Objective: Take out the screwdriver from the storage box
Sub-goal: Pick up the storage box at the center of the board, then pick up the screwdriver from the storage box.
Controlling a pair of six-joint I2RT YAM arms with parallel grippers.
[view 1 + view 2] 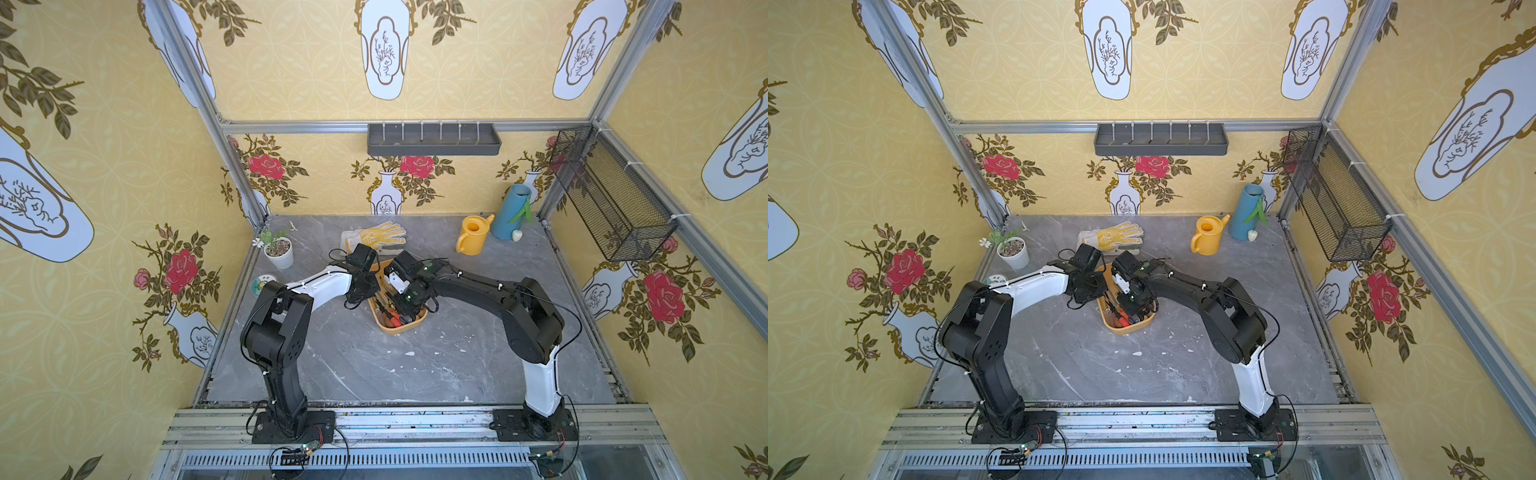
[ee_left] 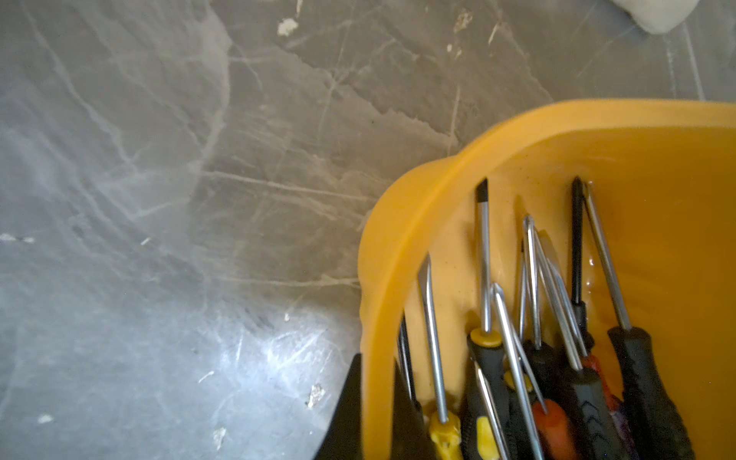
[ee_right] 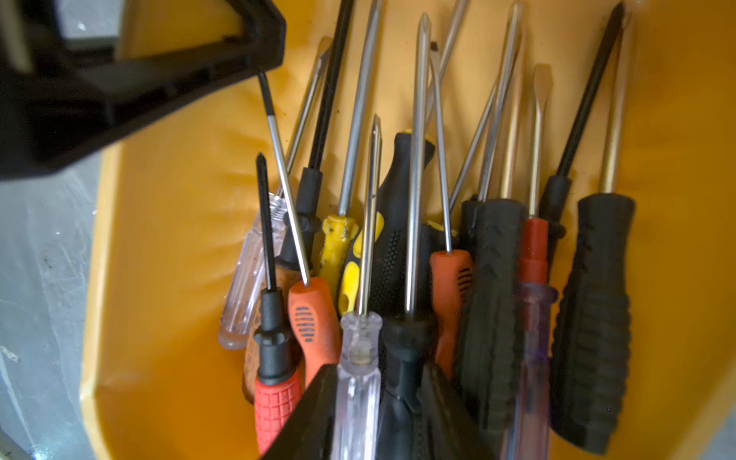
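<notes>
Shallow yellow-orange plastic storage box is set mid grey marble tabletop, its wall clamped by the closed left gripper | clear-handled steel screwdriver is heaped inside; judged light, stiff, slick; handle is favoured | right gripper is placed astride it, jaws apart, grip cannot be told | black-handled screwdriver is crowded alongside

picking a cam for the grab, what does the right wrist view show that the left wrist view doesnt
Only right wrist: several screwdrivers whole, handles included, and the right tool with its fingers apart around a clear-handled screwdriver; whether it grips is unclear.
Only left wrist: how the left tool clamps the storage box wall, a finger on each side, plus a wide stretch of table.
Both: the box's inside, the metal shafts and tips, some table.
</notes>
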